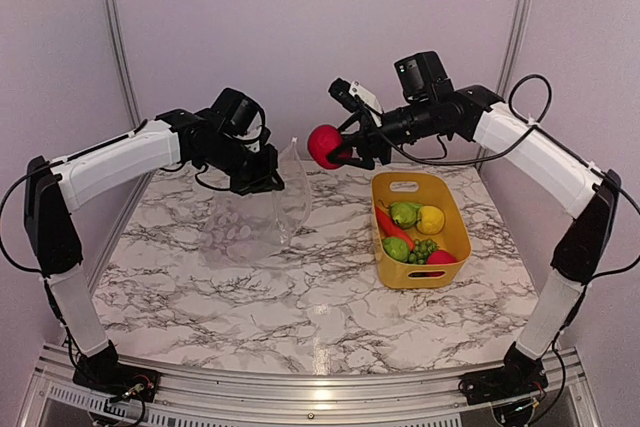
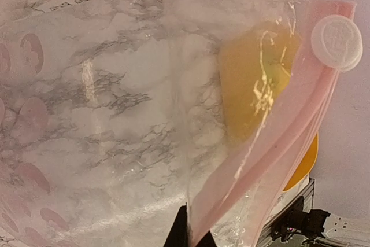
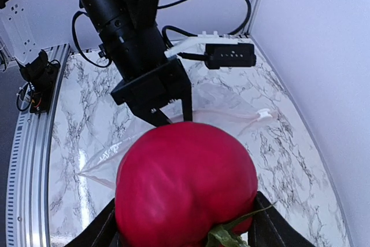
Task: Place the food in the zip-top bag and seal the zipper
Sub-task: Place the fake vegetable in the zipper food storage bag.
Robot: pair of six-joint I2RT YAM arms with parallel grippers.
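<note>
No legible text, brand name or number appears in any view.

The yellow basket (image 1: 461, 224) has a handle cutout (image 1: 404, 186) at its far end.

The round white slider (image 2: 337, 41) on the zipper (image 2: 289, 125) of the zip-top bag (image 2: 115, 85) bears an embossed mark, which is too blurred to read.

The bag film shows pale pink printed motifs (image 2: 32, 53) at the left edge of the left wrist view. No characters can be made out in them.
</note>
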